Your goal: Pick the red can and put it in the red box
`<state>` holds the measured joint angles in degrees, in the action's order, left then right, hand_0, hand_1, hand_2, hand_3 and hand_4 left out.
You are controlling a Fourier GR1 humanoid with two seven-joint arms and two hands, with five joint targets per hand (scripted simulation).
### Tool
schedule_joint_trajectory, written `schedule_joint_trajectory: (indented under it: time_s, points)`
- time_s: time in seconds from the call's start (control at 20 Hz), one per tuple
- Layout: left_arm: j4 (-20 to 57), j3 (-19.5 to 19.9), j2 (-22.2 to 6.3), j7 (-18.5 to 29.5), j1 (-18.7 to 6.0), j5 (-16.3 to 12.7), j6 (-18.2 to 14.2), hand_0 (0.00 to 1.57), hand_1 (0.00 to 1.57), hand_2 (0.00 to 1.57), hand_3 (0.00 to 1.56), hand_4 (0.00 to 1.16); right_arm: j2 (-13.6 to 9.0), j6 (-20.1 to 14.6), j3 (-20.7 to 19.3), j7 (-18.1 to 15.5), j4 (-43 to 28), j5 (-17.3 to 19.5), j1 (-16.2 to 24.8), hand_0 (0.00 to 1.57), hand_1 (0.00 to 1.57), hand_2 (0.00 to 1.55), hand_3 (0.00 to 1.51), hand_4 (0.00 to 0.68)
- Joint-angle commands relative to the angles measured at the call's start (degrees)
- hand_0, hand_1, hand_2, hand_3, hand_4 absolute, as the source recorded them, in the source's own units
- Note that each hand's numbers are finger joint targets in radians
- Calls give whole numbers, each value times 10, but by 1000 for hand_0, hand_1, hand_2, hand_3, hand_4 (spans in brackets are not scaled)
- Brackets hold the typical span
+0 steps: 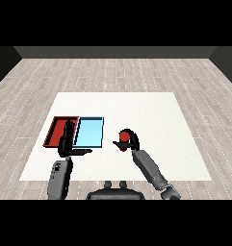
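The right robot hand [128, 139] is curled round the red can [122, 137], right of the red tray [55, 130], ready to carry it there; the left robot hand [68, 140] is relaxed.

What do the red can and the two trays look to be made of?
Red can: probably painted metal, plain matte red with no label visible, held in the right hand. Red tray and light blue tray: likely plastic, flat uniform colour with thin raised rims. None shows gloss, so this is uncertain.
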<state>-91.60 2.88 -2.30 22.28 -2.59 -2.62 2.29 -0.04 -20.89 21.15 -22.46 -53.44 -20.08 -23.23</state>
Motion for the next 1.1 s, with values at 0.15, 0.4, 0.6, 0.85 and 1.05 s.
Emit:
schedule_joint_trajectory:
  time_s: [0.15, 0.4, 0.6, 0.85, 1.05]
  points:
    - [43, 23, -12, 25, -21, -8, 8, 0, 0, 0, 0, 0, 0, -25, -2, 59, 3, 14, -21, 1571, 1571, 1487, 1433, 577]
    - [8, 8, -8, 9, 5, -4, 7, 0, 0, 0, 0, 0, -11, -5, -12, 40, -14, 31, 18, 1571, 1571, 1487, 1427, 582]
    - [22, 18, -23, 17, -1, -9, 21, 0, 0, 0, 0, 0, -18, -29, 2, 68, -123, 66, 69, 1571, 1571, 1480, 1407, 589]
    - [-12, -7, -9, 23, 25, 14, 9, 0, 0, 0, 0, 0, -35, -19, -12, 103, -188, 89, 63, 1571, 1571, 1481, 1402, 619]
    - [30, -15, -7, 65, 23, 26, 18, 0, 0, 0, 0, 0, -61, -34, -7, 138, -291, 104, 79, 1571, 1571, 1473, 1401, 595]
